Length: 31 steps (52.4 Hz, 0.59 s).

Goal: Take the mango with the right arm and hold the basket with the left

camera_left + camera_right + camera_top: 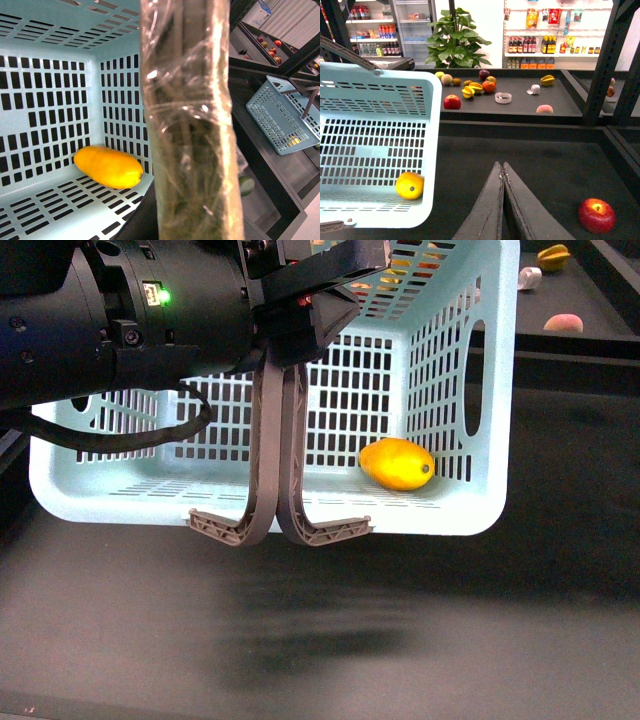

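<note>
The mango [398, 463] lies sideways in the right corner of the basket [480, 390], which the left gripper [300, 315] holds tight by its handles [270, 440] above the table's [420, 640] middle, while the empty right gripper [502, 166], pinched closed, sits outside on that nearer side.

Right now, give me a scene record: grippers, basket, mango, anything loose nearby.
basket: open side faces the robot
mango: inside basket, lying by a slotted side wall
left gripper: shut on both grey handles, pinched together
right gripper: shut, empty, over dark table, outside basket
red apple: on table near right gripper
</note>
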Each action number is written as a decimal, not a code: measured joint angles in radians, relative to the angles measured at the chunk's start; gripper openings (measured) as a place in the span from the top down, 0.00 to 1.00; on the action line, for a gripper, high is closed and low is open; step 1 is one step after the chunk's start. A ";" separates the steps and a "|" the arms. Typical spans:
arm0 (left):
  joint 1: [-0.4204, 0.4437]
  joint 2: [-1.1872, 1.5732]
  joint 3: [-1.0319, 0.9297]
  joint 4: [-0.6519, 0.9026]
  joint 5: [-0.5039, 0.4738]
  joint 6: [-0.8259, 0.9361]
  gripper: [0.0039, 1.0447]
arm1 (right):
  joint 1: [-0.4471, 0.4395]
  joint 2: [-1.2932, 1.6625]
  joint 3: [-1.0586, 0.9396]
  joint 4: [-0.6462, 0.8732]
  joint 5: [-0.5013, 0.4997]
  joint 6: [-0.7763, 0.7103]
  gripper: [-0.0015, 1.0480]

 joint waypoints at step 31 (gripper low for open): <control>0.000 0.000 0.000 0.000 0.000 0.000 0.93 | 0.000 0.000 0.000 0.000 0.000 -0.001 0.08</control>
